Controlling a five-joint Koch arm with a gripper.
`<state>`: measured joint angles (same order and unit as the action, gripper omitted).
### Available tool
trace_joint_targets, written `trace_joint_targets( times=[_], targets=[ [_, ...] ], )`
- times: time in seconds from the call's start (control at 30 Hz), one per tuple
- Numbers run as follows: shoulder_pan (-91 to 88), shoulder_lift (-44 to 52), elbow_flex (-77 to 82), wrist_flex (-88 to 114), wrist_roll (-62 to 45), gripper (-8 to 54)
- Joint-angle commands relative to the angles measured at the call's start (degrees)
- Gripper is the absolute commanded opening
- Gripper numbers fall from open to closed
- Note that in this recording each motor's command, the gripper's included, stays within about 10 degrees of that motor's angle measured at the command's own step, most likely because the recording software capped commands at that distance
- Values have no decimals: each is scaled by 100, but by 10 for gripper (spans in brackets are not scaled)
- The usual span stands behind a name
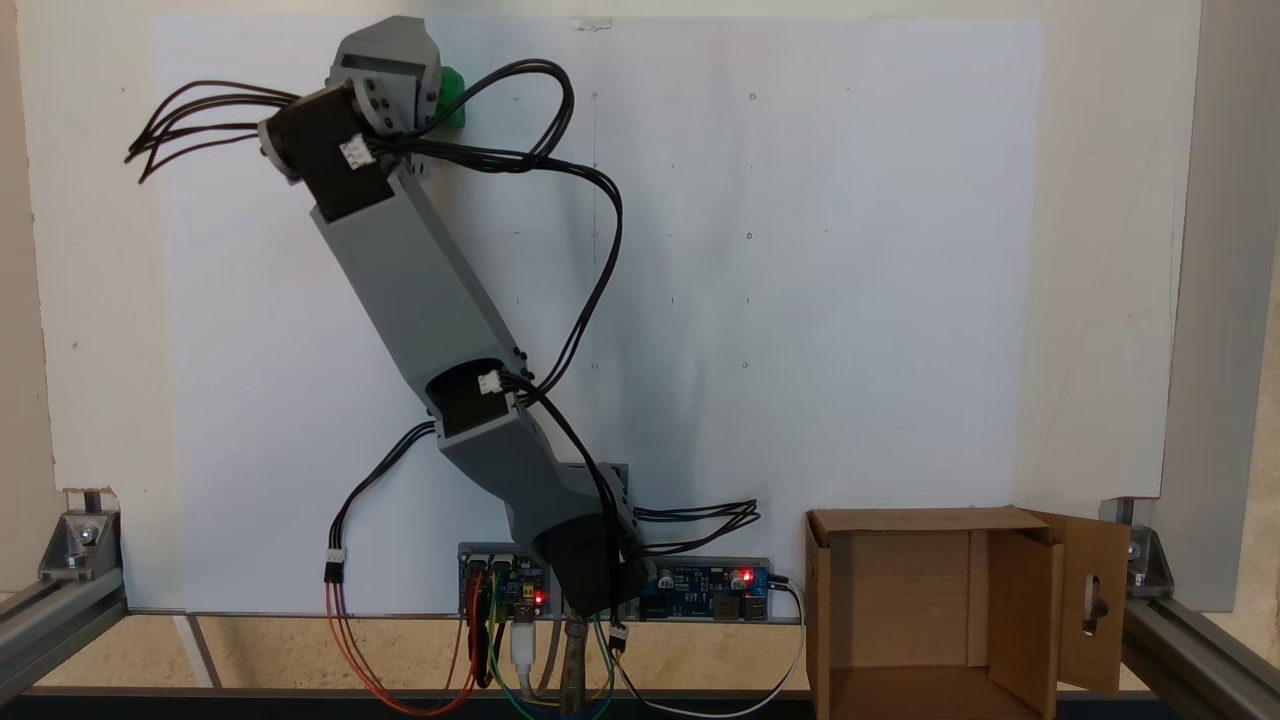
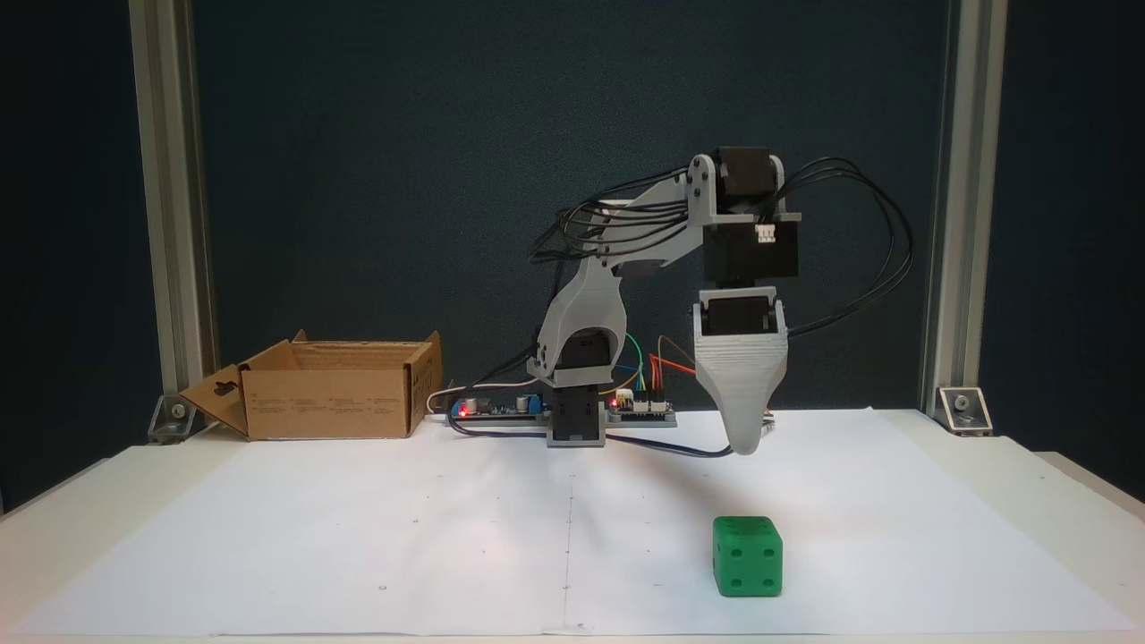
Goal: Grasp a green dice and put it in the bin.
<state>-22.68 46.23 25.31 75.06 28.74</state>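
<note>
Fixed view, bright green dice [image 2: 747,555], rounded edges, recessed pips

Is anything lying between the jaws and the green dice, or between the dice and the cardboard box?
Nothing visible does. The gripper hangs above the green dice with only bare white paper beneath. The way to the bin crosses paper; the arm's base stands farther back.
</note>
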Motion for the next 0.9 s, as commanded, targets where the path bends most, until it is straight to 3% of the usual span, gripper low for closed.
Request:
trace_joint_targets(
  times=[0.0,0.87],
  targets=[
    [26,0,-378,79,422,435],
    [88,-492,-527,-176,431,435]
  ],
)
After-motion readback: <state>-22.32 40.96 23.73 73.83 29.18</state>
